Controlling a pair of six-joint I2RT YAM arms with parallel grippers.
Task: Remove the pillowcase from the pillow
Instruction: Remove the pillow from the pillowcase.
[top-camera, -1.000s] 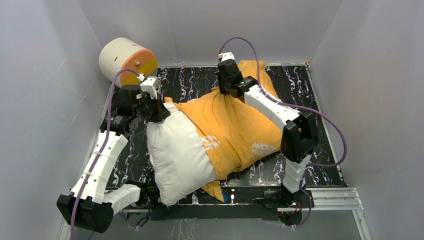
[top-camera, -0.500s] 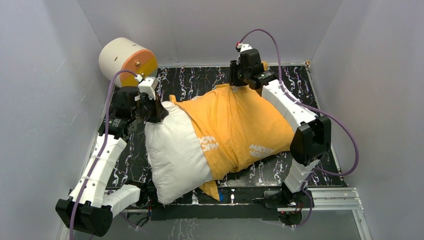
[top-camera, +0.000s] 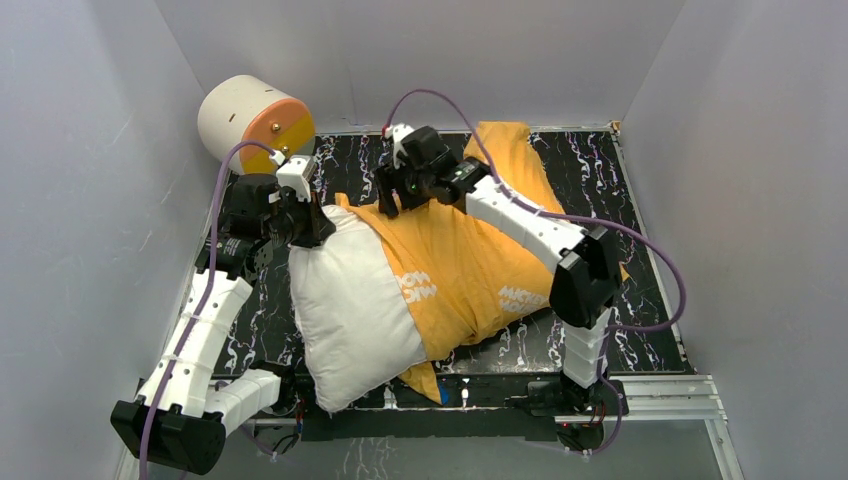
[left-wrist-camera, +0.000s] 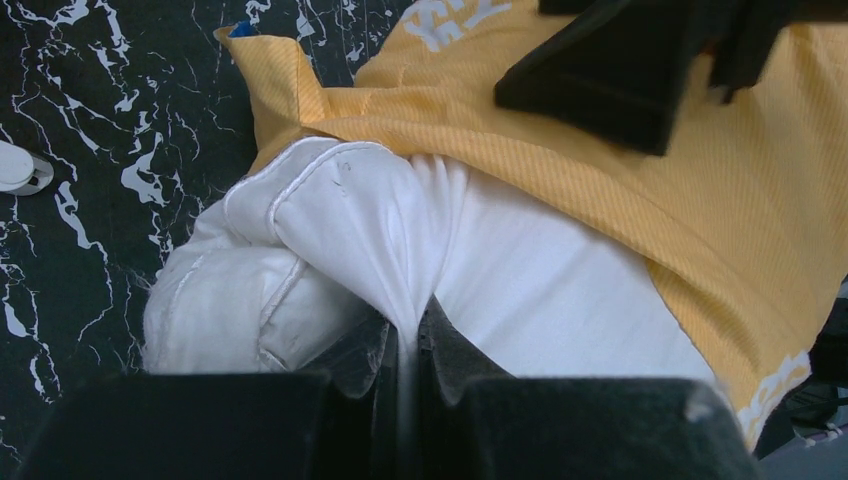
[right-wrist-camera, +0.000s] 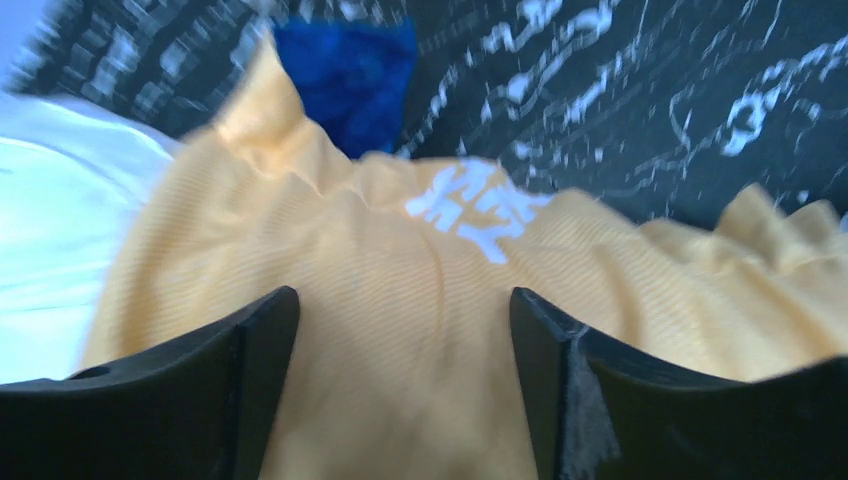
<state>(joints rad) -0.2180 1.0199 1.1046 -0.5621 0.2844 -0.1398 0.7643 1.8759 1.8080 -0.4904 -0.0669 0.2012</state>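
On table (top-camera: 590, 165), one pillow (top-camera: 345, 300), one pillowcase (top-camera: 470, 260)

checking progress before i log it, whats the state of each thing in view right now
pillowcase: partly off, orange face up, covers the pillow's right part
pillow: left part bare, one corner pinched
left end effector: shut on the pillow's corner
right end effector: open above the pillowcase, holding nothing
cylinder: on its side at the far left corner, untouched

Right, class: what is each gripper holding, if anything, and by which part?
The left gripper pinches the white pillow by a bunched corner. The right gripper is open above the orange pillowcase, holding nothing.
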